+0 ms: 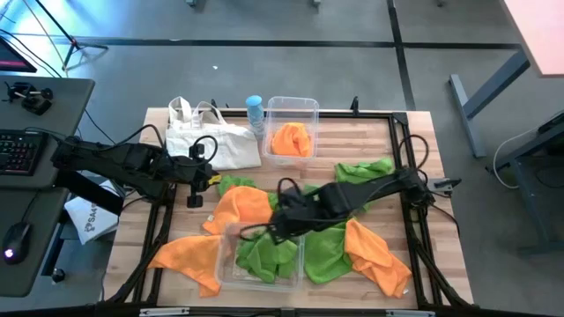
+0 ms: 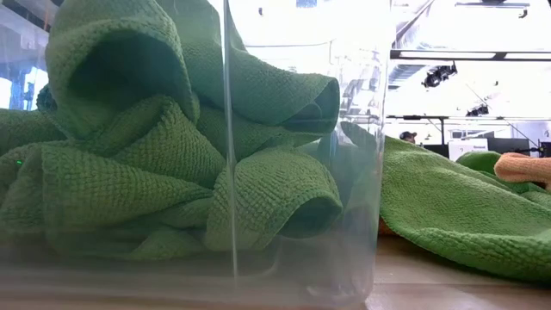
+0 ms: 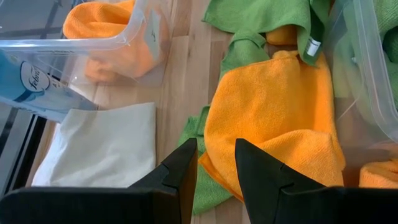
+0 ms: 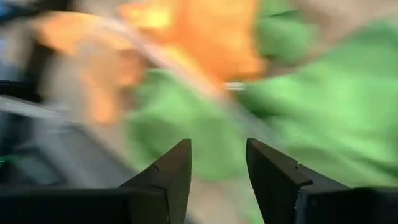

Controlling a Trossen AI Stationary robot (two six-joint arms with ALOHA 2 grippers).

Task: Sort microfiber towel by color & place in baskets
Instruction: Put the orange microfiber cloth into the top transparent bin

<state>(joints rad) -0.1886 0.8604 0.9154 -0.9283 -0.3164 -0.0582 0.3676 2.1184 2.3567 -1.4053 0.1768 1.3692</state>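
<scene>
The far clear basket [image 1: 292, 107] holds an orange towel [image 1: 291, 139]. The near clear basket [image 1: 227, 264] holds bunched green towels [image 1: 264, 254], which fill the low view [image 2: 155, 164]. Loose orange towels lie at the table's middle [image 1: 242, 207], near left [image 1: 187, 255] and near right [image 1: 374, 257]. Loose green towels lie on the right [image 1: 366, 170] and beside the near basket [image 1: 328, 254]. My left gripper [image 1: 196, 183] is open, just left of the middle orange towel [image 3: 273, 118]. My right gripper [image 4: 217, 165] is open over the near basket's far rim [image 1: 264, 227].
A white canvas tote bag [image 1: 211, 141] lies at the far left, next to a blue bottle [image 1: 255, 110] standing by the far basket [image 3: 134, 37]. A black frame runs along the table's edges [image 1: 421, 220]. A desk with a keyboard [image 1: 19, 151] stands left of the table.
</scene>
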